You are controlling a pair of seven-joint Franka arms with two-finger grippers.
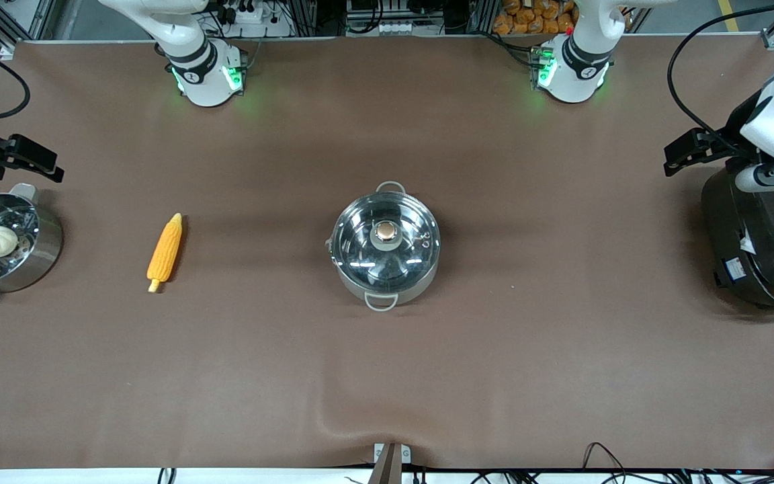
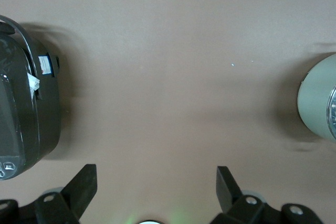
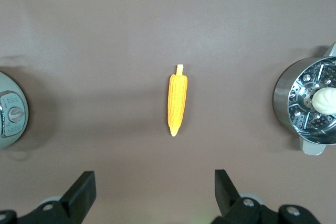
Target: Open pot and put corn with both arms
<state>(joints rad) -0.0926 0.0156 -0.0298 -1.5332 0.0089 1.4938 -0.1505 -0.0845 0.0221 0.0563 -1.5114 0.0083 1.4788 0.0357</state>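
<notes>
**Brown worktop under even light**

A plain brown cloth covers the worktop (image 1: 387, 376), puckering into a soft ridge toward 6 o'clock. Aluminium framing, power strips and cables (image 1: 252, 13) line the 12 o'clock edge, with a heap of orange-brown items (image 1: 535, 17) near 1 o'clock. Loose black cables (image 1: 602, 457) trail along the 6 o'clock edge.

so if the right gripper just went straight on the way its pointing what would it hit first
Probably bare table just short of the corn. The right gripper is open and points down at it, nothing lying between. How high it hangs is unclear.
</notes>
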